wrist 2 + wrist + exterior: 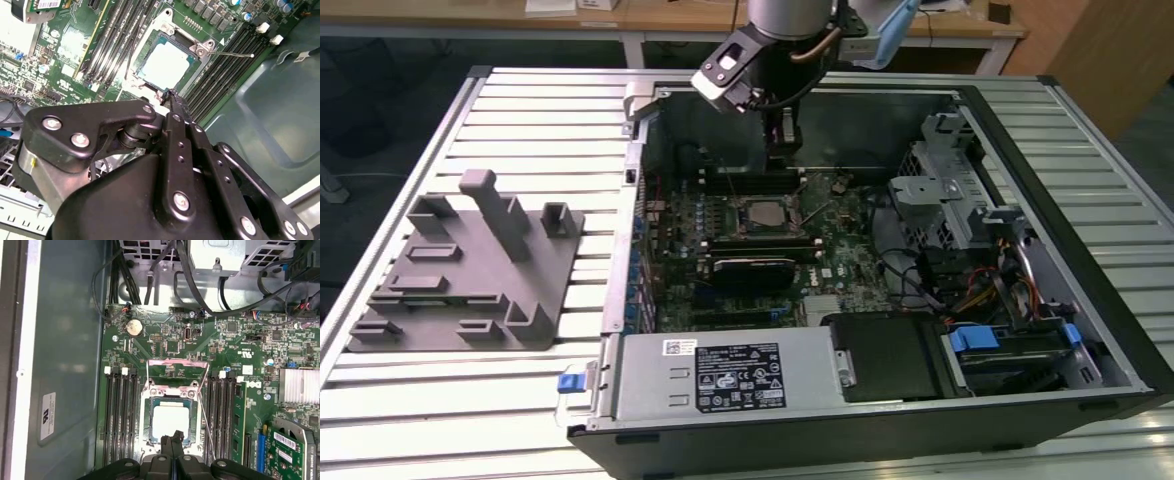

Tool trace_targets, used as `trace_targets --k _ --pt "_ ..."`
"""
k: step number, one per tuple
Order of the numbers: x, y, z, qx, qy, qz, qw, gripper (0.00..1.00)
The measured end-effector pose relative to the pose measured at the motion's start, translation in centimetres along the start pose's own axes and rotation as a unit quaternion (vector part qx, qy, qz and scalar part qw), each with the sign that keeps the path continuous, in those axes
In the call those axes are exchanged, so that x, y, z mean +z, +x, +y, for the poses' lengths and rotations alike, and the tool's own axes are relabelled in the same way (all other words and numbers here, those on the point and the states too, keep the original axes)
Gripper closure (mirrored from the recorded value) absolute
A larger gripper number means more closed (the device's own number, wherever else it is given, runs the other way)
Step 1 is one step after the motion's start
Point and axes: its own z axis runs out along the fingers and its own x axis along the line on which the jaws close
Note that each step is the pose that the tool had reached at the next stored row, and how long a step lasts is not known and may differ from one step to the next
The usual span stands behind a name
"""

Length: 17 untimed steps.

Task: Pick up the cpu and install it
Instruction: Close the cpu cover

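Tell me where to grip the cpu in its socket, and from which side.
Take the cpu by two opposite edges of its rim, with the pincer coming straight down from above. It lies flat, recessed in the socket, so a sideways approach would likely meet the socket walls and memory slots.

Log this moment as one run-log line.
cpu: in socket | claw: shut, empty, above socket edge | load plate: raised
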Motion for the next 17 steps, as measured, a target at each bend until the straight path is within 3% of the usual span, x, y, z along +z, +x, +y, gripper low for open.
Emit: trace_targets --k 17 --pt "-1.11 0.0 0.03 0.0 -0.0001 0.0001 1.0 0.89"
